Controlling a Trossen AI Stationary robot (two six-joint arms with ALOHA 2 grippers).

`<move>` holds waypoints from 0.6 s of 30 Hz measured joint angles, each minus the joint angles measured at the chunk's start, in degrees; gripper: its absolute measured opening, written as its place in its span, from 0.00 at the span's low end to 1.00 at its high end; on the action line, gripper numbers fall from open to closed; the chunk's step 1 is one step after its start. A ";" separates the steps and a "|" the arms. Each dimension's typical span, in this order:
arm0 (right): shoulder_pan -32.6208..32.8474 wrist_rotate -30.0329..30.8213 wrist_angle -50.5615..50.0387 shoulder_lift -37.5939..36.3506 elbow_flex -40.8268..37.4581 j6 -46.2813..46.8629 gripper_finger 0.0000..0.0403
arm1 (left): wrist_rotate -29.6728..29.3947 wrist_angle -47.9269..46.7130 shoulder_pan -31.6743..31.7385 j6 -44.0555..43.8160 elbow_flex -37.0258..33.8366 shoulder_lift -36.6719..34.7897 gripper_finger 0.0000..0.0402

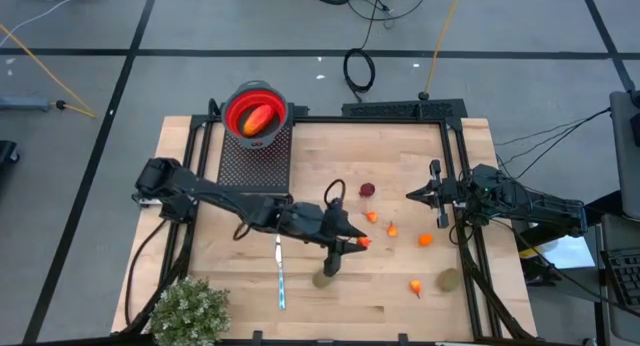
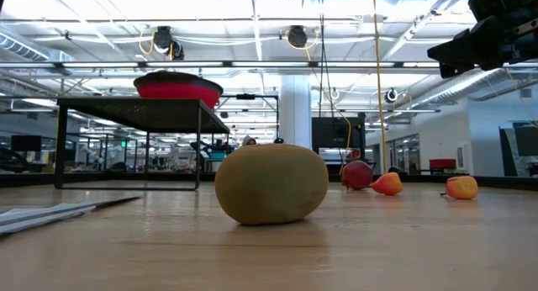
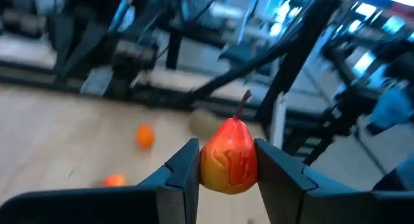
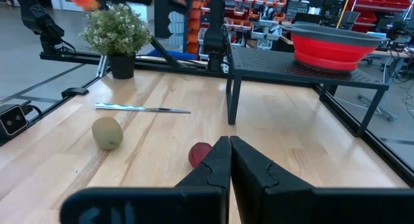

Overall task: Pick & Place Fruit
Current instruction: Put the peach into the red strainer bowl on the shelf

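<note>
A small red-orange pear-shaped fruit sits pinched between the left gripper fingers, stem up, jaws narrowed onto its sides; in the high view it hangs above mid-table, just past the knife and near a kiwi-like oval. Loose pieces lie toward the right half: a dark red ball, tiny orange bits and, another bit close to the near edge, and a second brown-green oval beside the right frame rail. An elongated red-orange fruit is already in the red bowl, which sits on a black mesh stand at the far edge. The right gripper waits at the right side of the table, fingers pressed together, holding nothing. A bushy plant fills the near left corner. Bare wood stays open to the right of the stand, and along the near edge between knife and orange bit. The black frame borders the table sides.
</note>
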 joint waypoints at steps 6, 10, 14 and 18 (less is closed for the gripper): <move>0.02 -0.01 -0.04 0.00 0.00 0.00 0.00 | 2.54 15.33 -1.50 4.53 0.00 -0.02 0.30; 0.02 -0.01 -0.04 0.00 0.00 0.00 0.00 | 3.43 22.67 -2.44 7.98 0.00 -0.02 0.30; 0.02 -0.01 -0.05 0.00 0.00 0.00 0.00 | 3.60 29.42 -3.28 11.19 0.00 -0.02 0.30; 0.00 -0.03 -0.07 0.00 0.00 0.00 0.00 | 7.12 35.75 -3.72 14.43 0.00 0.00 0.30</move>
